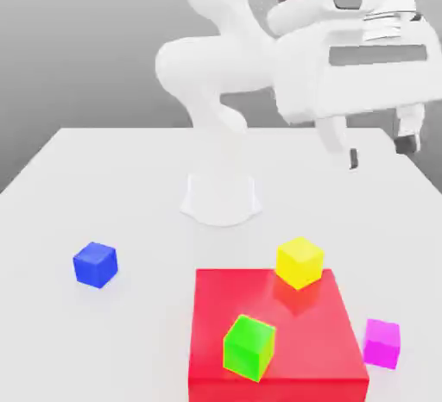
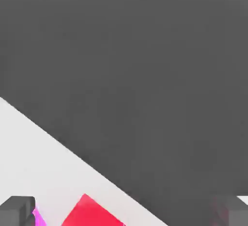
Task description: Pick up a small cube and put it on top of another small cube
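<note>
You are holding the gripper (image 1: 380, 152) high over the table (image 1: 138, 340), its fingers standing wide apart with nothing between them, so you are carrying no load. The magenta cube (image 1: 382, 343) is lying below your tool, on the table just beside the big red block (image 1: 276, 327). The blue cube (image 1: 96, 265) is sitting on the same table, well off from the tool toward the exterior view's left, and nothing is resting on it. By the look of it, you are only beginning: neither the pick nor the stacking is done. You are still needing the descent, the grip, the lift, the long carry across and the release on top of the blue one (the green cube (image 1: 249, 348) and yellow cube (image 1: 299, 262), riding on the red block, are no part of your job).
</note>
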